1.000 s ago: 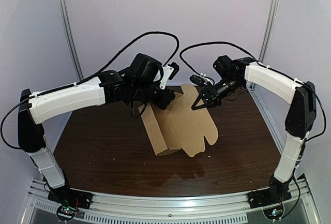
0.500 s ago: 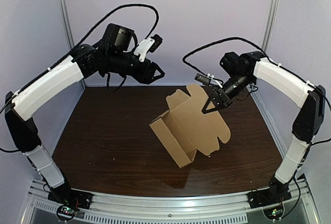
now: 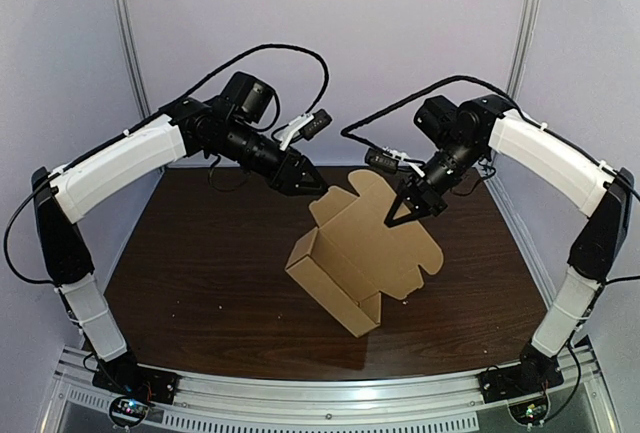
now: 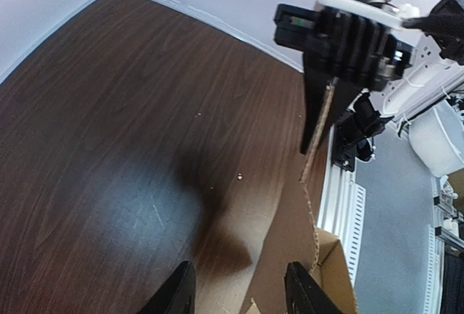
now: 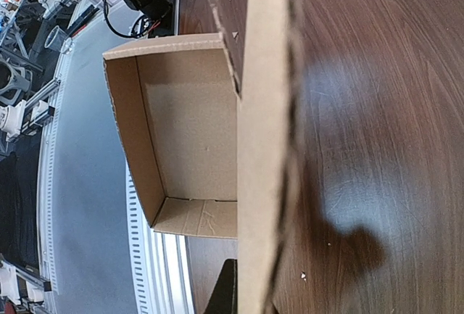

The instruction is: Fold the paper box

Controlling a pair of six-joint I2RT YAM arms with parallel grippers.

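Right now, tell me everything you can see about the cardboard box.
The cardboard box is plain brown board, half folded: an open tray with raised walls at its lower end, a flat lid panel with rounded tabs spread above. It is tilted over the dark wooden table. The right gripper is shut on the lid panel; the open left gripper is at its upper corner, contact unclear.

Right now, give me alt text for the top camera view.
The right pincer grips a half-folded paper box by its flap, tilted over a dark table. The left pincer hovers beside the flap's far-left corner.
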